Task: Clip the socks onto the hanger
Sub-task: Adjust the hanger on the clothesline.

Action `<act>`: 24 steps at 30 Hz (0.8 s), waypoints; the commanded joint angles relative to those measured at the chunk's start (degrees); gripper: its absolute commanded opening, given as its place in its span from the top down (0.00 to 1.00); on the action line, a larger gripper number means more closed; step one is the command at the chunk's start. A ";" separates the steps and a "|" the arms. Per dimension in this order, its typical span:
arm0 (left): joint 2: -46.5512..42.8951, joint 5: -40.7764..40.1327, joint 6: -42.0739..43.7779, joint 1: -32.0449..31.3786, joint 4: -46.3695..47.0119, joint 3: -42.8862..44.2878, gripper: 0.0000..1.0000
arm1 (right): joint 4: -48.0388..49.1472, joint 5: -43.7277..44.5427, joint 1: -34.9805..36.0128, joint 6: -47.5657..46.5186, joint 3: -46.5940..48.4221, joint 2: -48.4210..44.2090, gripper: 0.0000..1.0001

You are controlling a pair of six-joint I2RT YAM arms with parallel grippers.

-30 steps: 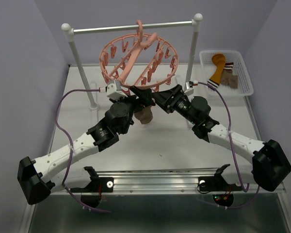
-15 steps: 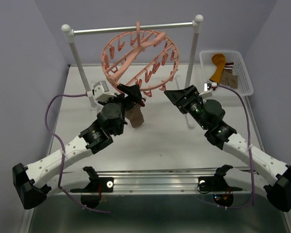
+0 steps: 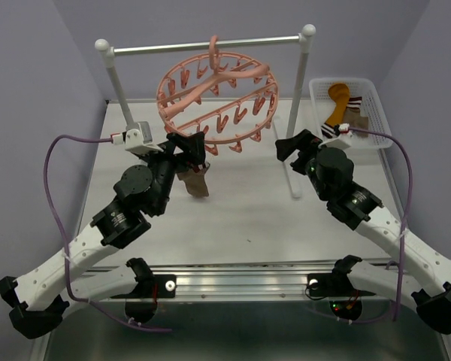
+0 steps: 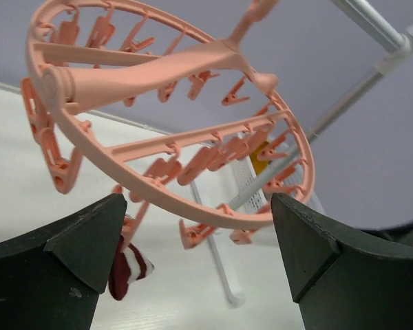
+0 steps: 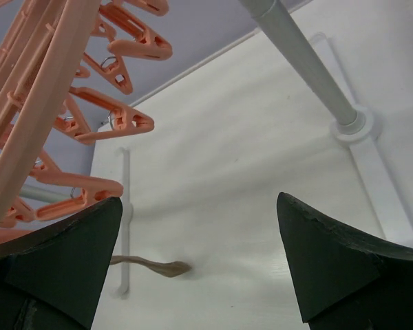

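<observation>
The salmon-pink hanger (image 3: 216,98) hangs by its hook from the metal rail and tilts toward me. A brown sock (image 3: 193,183) dangles from a clip on its near left rim. In the left wrist view its dark and white striped cuff (image 4: 129,271) sits under a clip, beside my left finger. My left gripper (image 3: 191,144) is open and empty, just left of that sock and below the ring (image 4: 193,148). My right gripper (image 3: 292,146) is open and empty, right of the ring. The right wrist view shows the sock's toe (image 5: 155,265) and several clips (image 5: 113,120).
A white basket (image 3: 379,113) at the back right holds a mustard-orange sock (image 3: 337,104) with a striped cuff and brown fabric. The rail stand's white posts stand at the left (image 3: 124,101) and at the right (image 3: 296,113), the right one close to my right gripper.
Both grippers have drawn back from the middle, the left one to the left and the right one to the right. The sock has moved left with the swinging hanger and stays hanging from it.
</observation>
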 commanded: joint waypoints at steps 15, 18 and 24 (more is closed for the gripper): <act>3.80 33.48 8.42 0.00 -6.77 4.55 0.01 | -7.10 1.50 -0.43 -11.26 9.10 6.23 0.00; 5.38 31.38 6.67 0.00 -7.03 4.55 0.01 | -7.01 0.36 -0.43 -12.58 9.27 6.67 0.00; 6.70 29.00 3.85 -0.62 -7.48 4.64 0.01 | -7.01 -0.17 -0.43 -13.20 9.19 7.11 0.00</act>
